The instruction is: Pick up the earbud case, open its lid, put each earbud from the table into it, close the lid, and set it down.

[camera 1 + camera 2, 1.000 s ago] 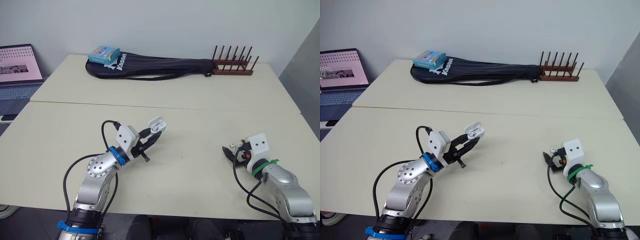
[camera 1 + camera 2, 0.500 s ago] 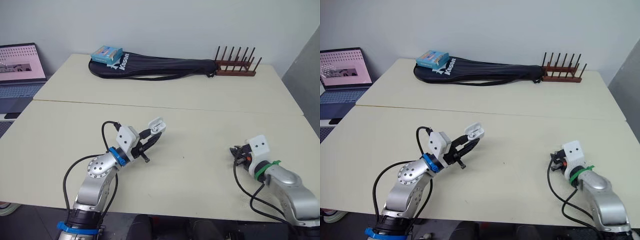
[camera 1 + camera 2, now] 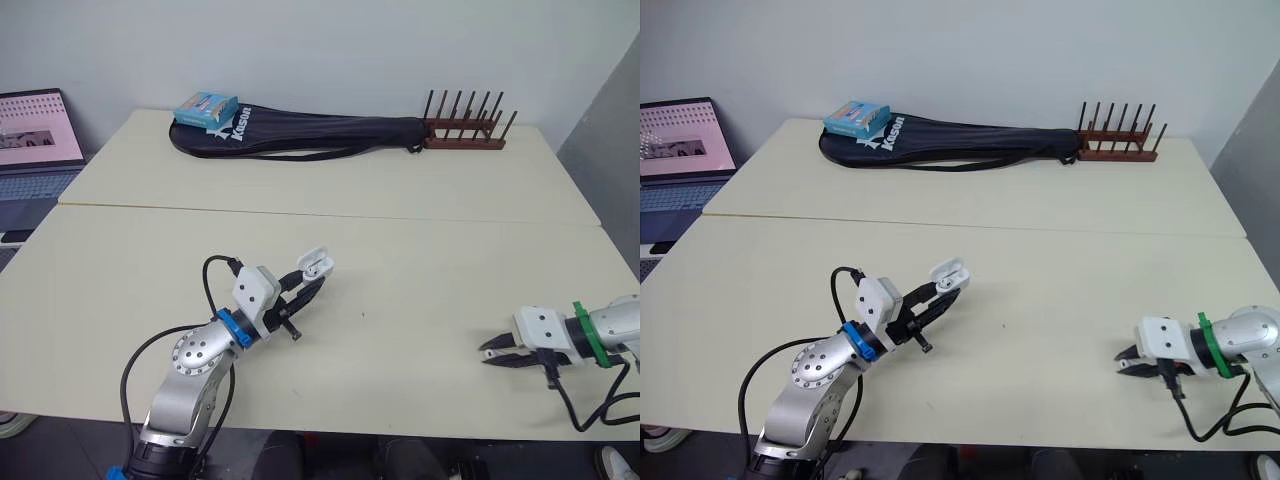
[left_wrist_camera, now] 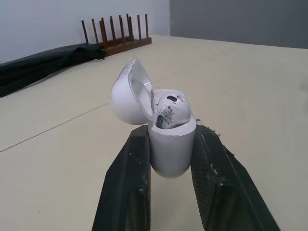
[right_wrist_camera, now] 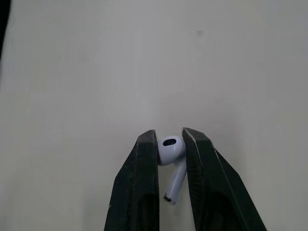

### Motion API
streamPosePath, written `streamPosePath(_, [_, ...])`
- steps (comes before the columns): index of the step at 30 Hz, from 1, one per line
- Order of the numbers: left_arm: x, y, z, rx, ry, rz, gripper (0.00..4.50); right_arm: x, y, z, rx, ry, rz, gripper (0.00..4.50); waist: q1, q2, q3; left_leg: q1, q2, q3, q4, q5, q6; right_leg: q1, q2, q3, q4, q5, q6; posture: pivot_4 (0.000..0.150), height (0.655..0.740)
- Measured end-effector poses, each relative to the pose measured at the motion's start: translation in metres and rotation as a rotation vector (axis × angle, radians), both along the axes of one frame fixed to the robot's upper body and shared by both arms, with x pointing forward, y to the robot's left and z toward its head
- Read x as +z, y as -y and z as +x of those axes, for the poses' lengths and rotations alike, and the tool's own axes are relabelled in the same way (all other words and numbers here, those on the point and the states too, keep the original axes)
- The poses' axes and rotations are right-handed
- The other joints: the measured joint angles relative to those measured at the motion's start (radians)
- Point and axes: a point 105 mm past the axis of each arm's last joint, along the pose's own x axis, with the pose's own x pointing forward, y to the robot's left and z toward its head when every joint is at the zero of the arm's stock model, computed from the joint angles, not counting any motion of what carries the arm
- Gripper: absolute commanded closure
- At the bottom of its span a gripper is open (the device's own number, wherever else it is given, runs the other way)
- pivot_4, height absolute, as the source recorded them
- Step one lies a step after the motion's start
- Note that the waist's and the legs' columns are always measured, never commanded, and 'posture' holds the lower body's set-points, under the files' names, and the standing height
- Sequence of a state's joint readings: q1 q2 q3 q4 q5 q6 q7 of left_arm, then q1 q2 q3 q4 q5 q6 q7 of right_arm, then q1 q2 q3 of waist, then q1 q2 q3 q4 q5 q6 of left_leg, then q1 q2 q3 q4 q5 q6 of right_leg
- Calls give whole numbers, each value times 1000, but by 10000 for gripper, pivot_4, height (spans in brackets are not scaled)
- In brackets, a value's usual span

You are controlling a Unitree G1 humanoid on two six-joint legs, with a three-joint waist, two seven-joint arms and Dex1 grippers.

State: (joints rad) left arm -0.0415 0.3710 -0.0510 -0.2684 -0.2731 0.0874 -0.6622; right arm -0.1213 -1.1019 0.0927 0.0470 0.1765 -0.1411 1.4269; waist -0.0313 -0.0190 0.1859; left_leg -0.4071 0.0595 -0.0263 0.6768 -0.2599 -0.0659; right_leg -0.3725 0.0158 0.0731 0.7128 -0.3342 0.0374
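My left gripper (image 3: 309,285) is shut on the lower body of the white earbud case (image 3: 314,265) and holds it above the near table, left of centre. The lid of the earbud case (image 4: 171,139) is hinged open, and a white earbud top with a dark spot shows in its mouth. Near the front right edge, my right gripper (image 3: 490,353) points left. It is shut on a white earbud (image 5: 172,151), head between the fingers (image 5: 144,183) and stem pointing back toward the wrist.
A black racket bag (image 3: 310,135) lies along the far table with a blue box (image 3: 207,107) on its left end. A brown wooden peg rack (image 3: 465,130) stands at its right end. A laptop (image 3: 35,135) sits off the left. A seam (image 3: 330,215) joins the two tables.
My right gripper was open beside the earbud; it has shut on it and the arm has swung right and toward the front edge. The left gripper still holds the open case.
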Motion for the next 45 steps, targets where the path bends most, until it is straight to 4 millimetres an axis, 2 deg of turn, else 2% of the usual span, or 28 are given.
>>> streamPosePath(6, [-2, -2, -7, 13, -14, 9, 37324, -2, 15, 6, 83, -20, -54, 41031, 0, 0, 0, 2, 0, 0, 0, 0, 0, 1, 0, 0, 0, 0, 0, 1500, 7026])
streamPosePath(10, [-1, -3, -9, 13, -12, 16, 37324, -3, 12, 8, 110, -20, -59, 41031, 0, 0, 0, 5, 1, 1, 0, 0, 0, 5, 0, 1, 0, 0, 0, 1500, 7026])
streamPosePath(18, [0, -2, -10, 11, -19, 22, 37324, -3, 6, 14, 123, -3, -37, 13418, 1, 0, 0, 7, 1, 1, 0, 0, 0, 6, 0, 1, 0, 0, 0, 1500, 7026])
streamPosePath(23, [0, -2, -9, 9, -22, 26, 37324, 0, 3, 12, 128, 0, -27, 12830, 2, 1, 0, 7, 1, 1, 0, 0, 0, 6, 0, 1, 1, 0, 0, 1500, 7026])
streamPosePath(26, [2, -1, -8, 3, -16, 26, 37324, 8, 1, 6, 114, -12, -31, 12830, 2, 3, 1, 6, 1, 1, 0, 0, 0, 6, 0, 1, 1, 0, 0, 1500, 7026])
streamPosePath(32, [2, 0, -7, 0, -17, 24, 37324, 29, 2, -7, -34, 11, -161, 12830, 3, 3, 1, 6, 1, 0, -1, 0, 0, 5, 0, 1, 1, 0, 0, 1500, 7026])
streamPosePath(38, [1, 2, -8, -4, -20, 18, 37324, 22, -2, -7, -294, 13, -241, 12830, 2, 3, 1, 6, 1, 1, -1, 0, 0, 4, 0, 2, 0, 0, 0, 1500, 7026])
streamPosePath(45, [0, 5, -9, -16, -25, 17, 37324, 10, -2, -6, -355, -4, -275, 12830, 2, 3, 1, 5, 0, 2, -1, 0, 0, 4, 0, 2, 0, 0, 0, 1500, 7026])
